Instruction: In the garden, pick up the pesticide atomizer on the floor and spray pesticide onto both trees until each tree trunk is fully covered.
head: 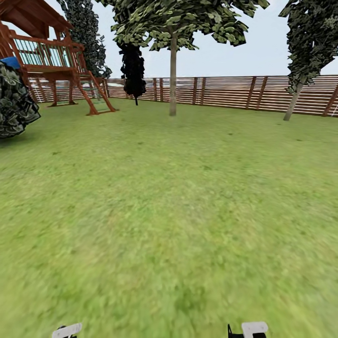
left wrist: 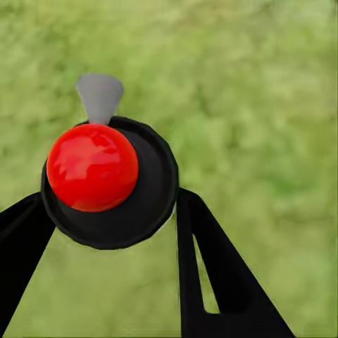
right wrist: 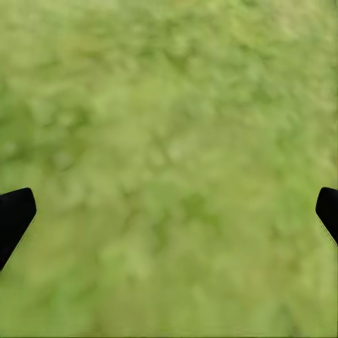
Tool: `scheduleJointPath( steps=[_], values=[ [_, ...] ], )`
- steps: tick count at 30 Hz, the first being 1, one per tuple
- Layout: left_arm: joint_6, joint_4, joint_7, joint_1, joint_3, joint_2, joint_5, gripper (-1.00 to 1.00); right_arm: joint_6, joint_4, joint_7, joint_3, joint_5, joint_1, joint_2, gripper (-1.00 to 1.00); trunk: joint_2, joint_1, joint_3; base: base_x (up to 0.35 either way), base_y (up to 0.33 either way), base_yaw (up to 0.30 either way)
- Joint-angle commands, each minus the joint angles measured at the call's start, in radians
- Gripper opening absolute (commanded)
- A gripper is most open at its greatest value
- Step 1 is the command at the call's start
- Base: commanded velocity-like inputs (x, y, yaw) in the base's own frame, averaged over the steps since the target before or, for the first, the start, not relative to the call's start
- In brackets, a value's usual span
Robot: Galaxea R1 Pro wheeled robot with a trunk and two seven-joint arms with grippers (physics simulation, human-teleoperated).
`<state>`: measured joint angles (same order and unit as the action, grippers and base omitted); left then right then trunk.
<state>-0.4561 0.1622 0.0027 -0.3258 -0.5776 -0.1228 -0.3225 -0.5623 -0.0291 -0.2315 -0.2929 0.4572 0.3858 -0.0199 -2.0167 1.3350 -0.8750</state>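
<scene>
Left wrist view has the left pincer [left wrist: 113, 218] closed around the pesticide atomizer [left wrist: 109, 183]: the two dark fingers [left wrist: 211, 274] run up on either side of its round black body, and the red top [left wrist: 91, 167] with a grey nozzle [left wrist: 99, 97] sits just beyond the fingertips. Whether the pads press firmly on the body cannot be told, since the body hides the contact. Beneath it lies only lawn [left wrist: 267, 105]. The right pincer [right wrist: 169, 211] is spread wide and carries nothing, one finger tip [right wrist: 14, 215] at each edge of its picture over grass.

Outward from the pincers, the head view shows the garden: a nearer tree [head: 173, 28] straight ahead and well apart from both arms, its slim trunk [head: 173, 80] standing on the grass before the slat fence [head: 225, 91], and a second tree with a leaning trunk [head: 293, 101] farther off toward the right pincer's side. A wooden play frame [head: 51, 61] and a dark conifer [head: 133, 70] stand toward the left pincer's side.

The step in hand looks to be the approach. To do it well, I judge the base should drive straight at the nearer trunk and stop near it, with the left arm steady so the bottle does not slip, then raise the nozzle toward the bark and sweep along the whole trunk.
</scene>
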Motion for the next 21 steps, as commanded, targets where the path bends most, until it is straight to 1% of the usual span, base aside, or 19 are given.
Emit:
scheduleJointPath(
  steps=[1, 21],
  values=[
    [-0.004, -0.002, 0.000, -0.001, -0.008, 0.000, -0.010, -1.00, -0.002, 0.001, -0.006, -0.005, 0.011, 0.001, 0.000, 1.00, 0.000, 0.000, -0.001, 0.338, 0.000, 0.000],
    [-0.004, -0.002, 0.000, -0.001, -0.008, 0.000, -0.010, -1.00, -0.002, 0.001, -0.006, -0.005, 0.011, 0.001, 0.000, 1.00, 0.000, 0.000, -0.001, 0.339, 0.000, 0.000]
  ],
)
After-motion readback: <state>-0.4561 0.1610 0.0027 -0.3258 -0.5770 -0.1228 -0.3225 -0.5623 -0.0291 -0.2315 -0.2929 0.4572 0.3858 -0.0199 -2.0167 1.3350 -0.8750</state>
